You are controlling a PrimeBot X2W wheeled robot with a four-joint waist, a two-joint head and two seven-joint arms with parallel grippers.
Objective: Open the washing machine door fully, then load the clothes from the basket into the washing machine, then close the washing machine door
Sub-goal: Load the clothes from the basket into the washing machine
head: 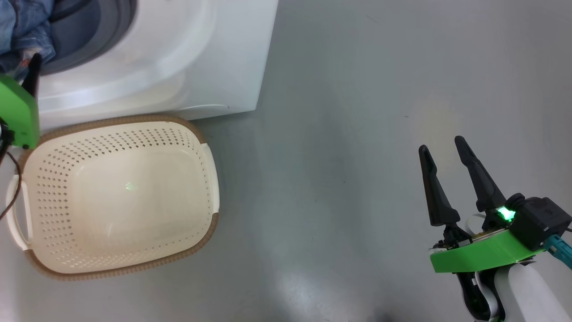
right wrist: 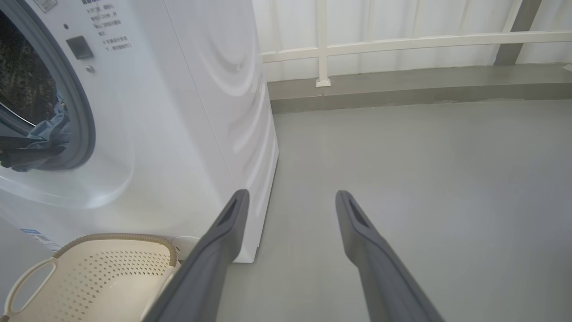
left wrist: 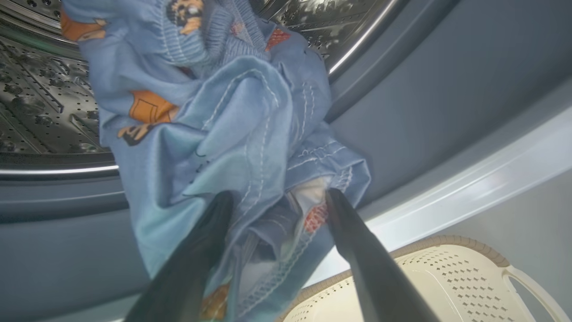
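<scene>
The washing machine [head: 187,53] stands open at the upper left; its door is out of view. Light blue clothes [left wrist: 223,112] with orange prints hang from the steel drum [left wrist: 40,103] over the grey seal [left wrist: 424,89]. My left gripper [left wrist: 279,194] is at that opening, open, its fingers spread on either side of the hanging cloth. The clothes [head: 22,27] also show at the machine's mouth from above. The cream basket [head: 120,120] sits on the floor in front of the machine with nothing in it. My right gripper [head: 441,145] hovers open over bare floor, far right of the basket.
Grey floor [head: 335,156] stretches to the right of the machine and basket. A white railing [right wrist: 402,44] and a low grey kerb [right wrist: 402,89] run along the far side.
</scene>
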